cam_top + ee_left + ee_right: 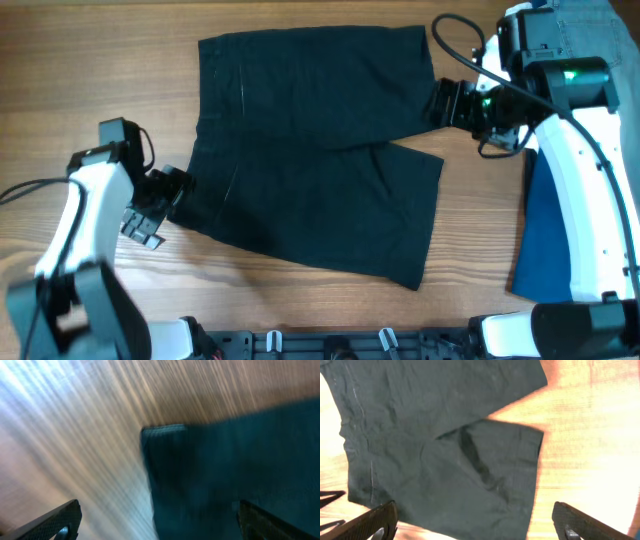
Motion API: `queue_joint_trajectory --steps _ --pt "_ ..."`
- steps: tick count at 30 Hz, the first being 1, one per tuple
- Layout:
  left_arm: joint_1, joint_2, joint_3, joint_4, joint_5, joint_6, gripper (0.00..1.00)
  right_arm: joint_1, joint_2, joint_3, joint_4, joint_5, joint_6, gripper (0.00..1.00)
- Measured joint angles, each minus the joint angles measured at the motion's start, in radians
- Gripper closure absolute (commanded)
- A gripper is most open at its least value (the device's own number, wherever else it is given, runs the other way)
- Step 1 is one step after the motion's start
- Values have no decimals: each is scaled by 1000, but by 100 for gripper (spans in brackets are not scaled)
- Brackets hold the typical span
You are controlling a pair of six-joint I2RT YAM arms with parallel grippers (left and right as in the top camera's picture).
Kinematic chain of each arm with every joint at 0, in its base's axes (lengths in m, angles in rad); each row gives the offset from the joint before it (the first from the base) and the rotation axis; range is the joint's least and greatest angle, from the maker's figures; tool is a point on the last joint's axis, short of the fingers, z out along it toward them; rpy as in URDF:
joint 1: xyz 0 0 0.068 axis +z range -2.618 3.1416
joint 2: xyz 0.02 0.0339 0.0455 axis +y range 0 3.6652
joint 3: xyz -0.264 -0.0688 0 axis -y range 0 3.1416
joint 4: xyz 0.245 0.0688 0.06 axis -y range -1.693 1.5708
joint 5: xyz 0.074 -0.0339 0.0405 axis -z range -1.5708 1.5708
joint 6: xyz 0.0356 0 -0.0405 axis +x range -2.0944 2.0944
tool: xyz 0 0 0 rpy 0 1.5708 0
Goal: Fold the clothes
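A: Which step?
B: Pre-grasp, I'd say. The black shorts (310, 150) lie flat mid-table. The left gripper (180, 190) is at their left edge, the right gripper (437, 100) at the far leg's hem, both with jaws apart.
A: Next?
B: Probably pinch an edge cleanly, then fold.

Black shorts (445, 455) flat on wooden table (590, 450), right claw (474, 512) spread wide

Black soft-fabric shorts (310, 150) spread flat and unfolded on the wooden table, waistband toward the left, two wide legs extending right and parted by a V-shaped gap. Surface lightly creased; hems straight. One leg lies higher in the overhead view.
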Motion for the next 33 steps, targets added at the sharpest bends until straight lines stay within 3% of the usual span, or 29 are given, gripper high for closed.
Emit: queue_joint_trajectory --steps 5,10,15,19,23,27,30,33 --pt "-2 -189 0 -90 0 54 0 1 -15 -21 -156 0 72 0" --pt "-39 -188 -47 -66 0 43 6 56 -31 -329 12 -43 134 10" --pt "-44 -180 -174 55 -3 -132 17 183 -25 -571 164 -15 238 21" --pt "-44 -177 -266 214 -31 -288 23 254 -25 -591 145 43 334 25" --pt "-44 -177 -329 283 -72 -351 25 313 -26 -619 150 45 443 27" --pt "-44 -177 -336 339 -109 -369 20 381 -27 -737 185 32 557 25" --pt "-44 -177 -337 343 -117 -364 19 456 -27 -817 304 20 579 22" --pt "-44 -177 -338 352 -113 -270 19 534 -28 -886 429 13 571 22"
